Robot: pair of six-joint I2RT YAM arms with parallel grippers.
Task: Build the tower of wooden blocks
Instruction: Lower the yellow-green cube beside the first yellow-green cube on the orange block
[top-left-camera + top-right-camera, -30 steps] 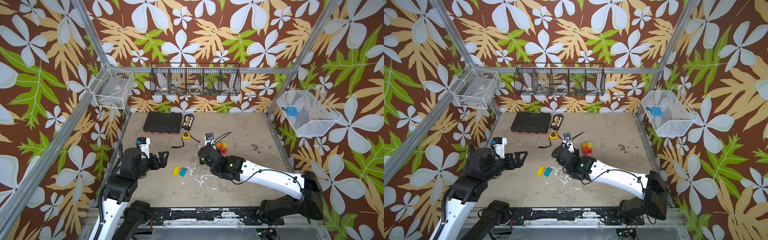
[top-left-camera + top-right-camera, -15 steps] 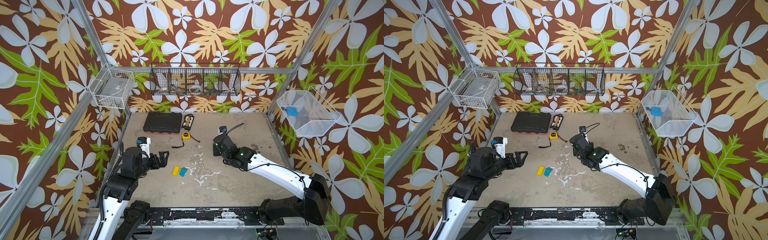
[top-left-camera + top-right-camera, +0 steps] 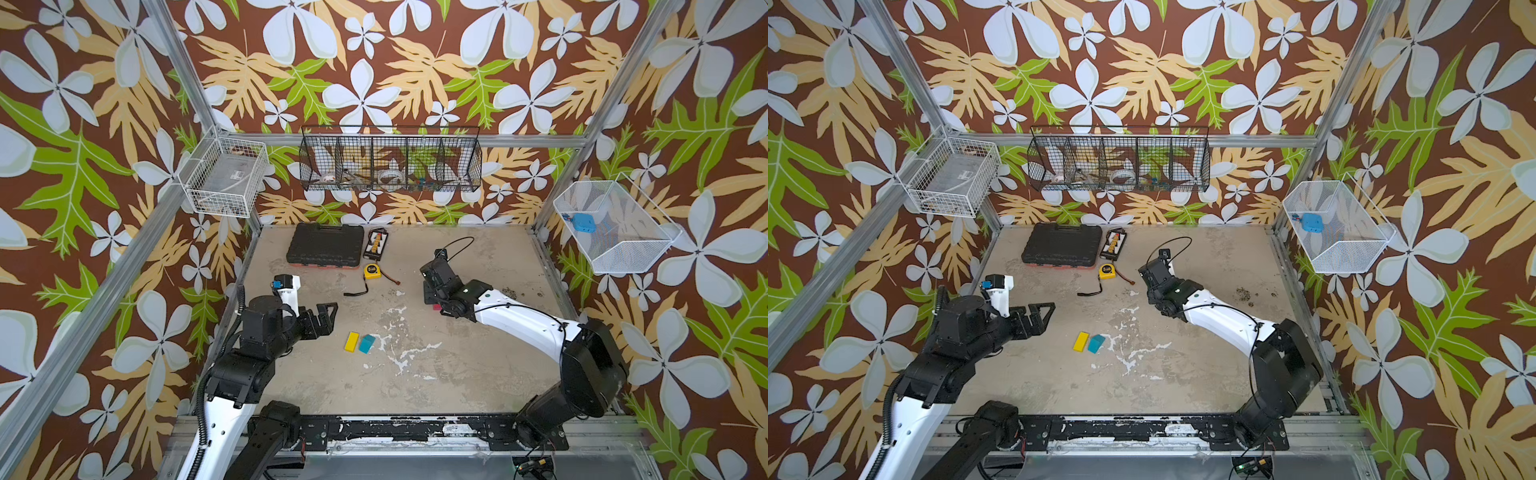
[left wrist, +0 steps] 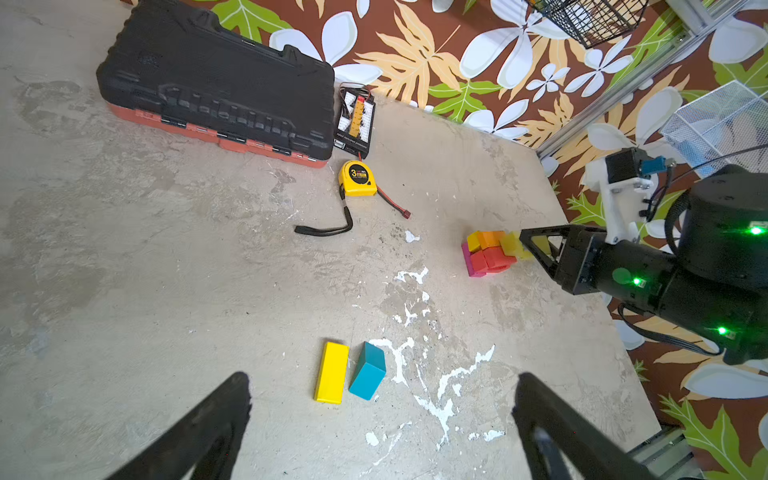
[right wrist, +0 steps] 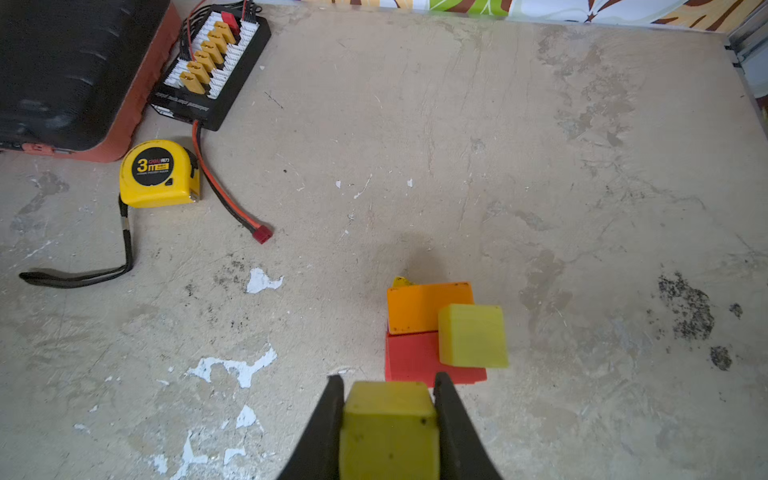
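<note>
The right gripper (image 5: 388, 380) was clamped narrowly on a lime block (image 5: 388, 432). It hovered just on the near side of the tower (image 5: 428, 316), which stood right of centre, to the right of the tape measure (image 5: 158, 174). The left gripper (image 3: 326, 318) gaped wide and empty, left of the yellow brick (image 4: 331, 372) and teal block (image 4: 368, 371). Placing well probably called for a slow, level descent onto the tower's bare red layer, without nudging the lime cube (image 5: 473, 334) already seated. A second before, the right arm was nearer and further left, leaving the tower uncovered in the top views. The left arm had not moved.
</note>
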